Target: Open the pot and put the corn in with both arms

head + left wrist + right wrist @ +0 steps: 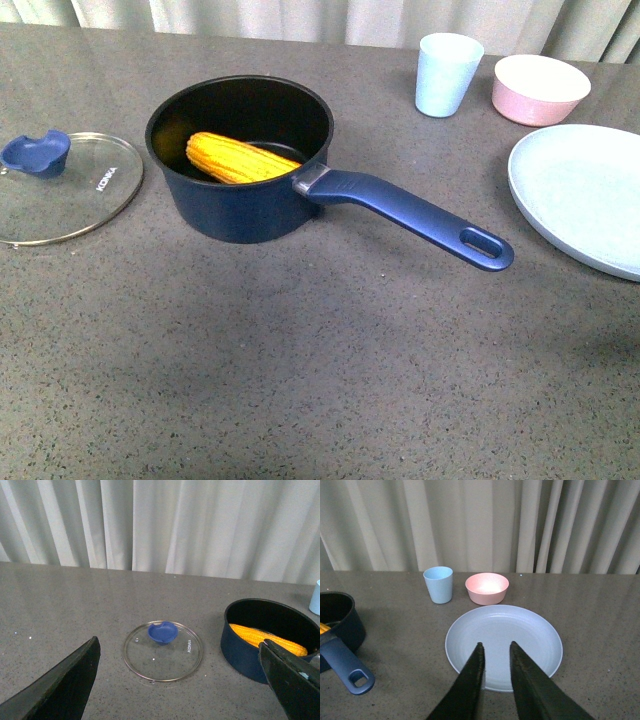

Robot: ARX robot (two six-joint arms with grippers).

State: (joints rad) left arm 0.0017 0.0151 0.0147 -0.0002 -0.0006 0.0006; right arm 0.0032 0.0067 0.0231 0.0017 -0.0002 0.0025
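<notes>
The dark blue pot (240, 200) stands uncovered on the grey table, its long handle (420, 215) pointing right and toward me. The yellow corn (240, 158) lies inside it, leaning on the near wall; it also shows as corn (265, 637) in the pot (250, 655) in the left wrist view. The glass lid (65, 187) with its blue knob (37, 152) lies flat on the table left of the pot. My left gripper (180, 647) hangs open, back from the lid (162, 651), holding nothing. My right gripper (495, 645) is partly open and empty above the plate. Neither arm shows in the front view.
A light blue cup (447, 74) and a pink bowl (540, 88) stand at the back right. A large pale blue plate (590, 195) lies at the right edge, beside the pot handle's end. Curtains hang behind the table.
</notes>
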